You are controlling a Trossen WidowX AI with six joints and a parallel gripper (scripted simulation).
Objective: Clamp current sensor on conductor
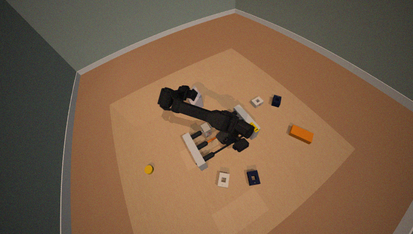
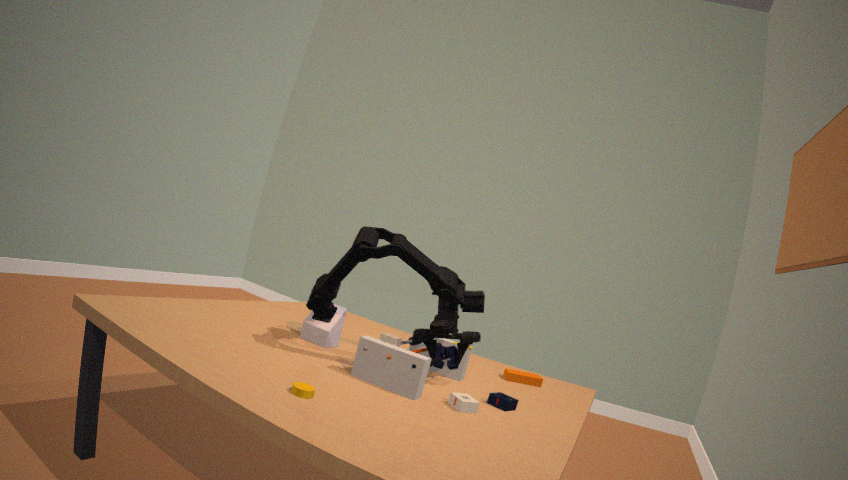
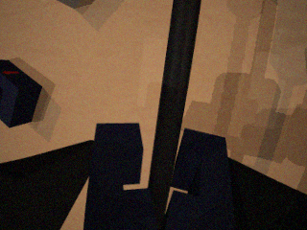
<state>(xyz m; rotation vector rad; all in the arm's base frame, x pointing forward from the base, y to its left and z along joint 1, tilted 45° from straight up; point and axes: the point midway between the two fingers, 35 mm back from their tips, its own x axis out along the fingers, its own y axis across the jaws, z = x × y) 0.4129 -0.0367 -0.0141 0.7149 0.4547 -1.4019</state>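
My gripper [image 2: 446,358] [image 3: 157,156] is shut on a dark blue split-core sensor [image 3: 115,153]. The sensor's two halves stand apart in the wrist view, with a gap at their ends. The black conductor [image 1: 220,149] [image 3: 179,72] runs up between them. The sensor's arrow does not show, and the arm hides the sensor in the top view. Yellow markers [image 1: 253,126] sit on the far end block [image 1: 240,111] [image 2: 455,369]; their lettering is too small to read. An orange conductor [image 1: 212,140] runs beside the black one.
The near end block [image 1: 194,152] [image 2: 389,371] carries the conductors. A light grey box [image 1: 206,129] [image 2: 390,339] sits by the third conductor. A white block [image 1: 220,184] [image 2: 462,403], a dark blue block [image 1: 255,183] [image 2: 502,401], an orange bar [image 1: 301,134] [image 2: 523,377] and a yellow disc [image 1: 148,169] [image 2: 302,390] lie around.
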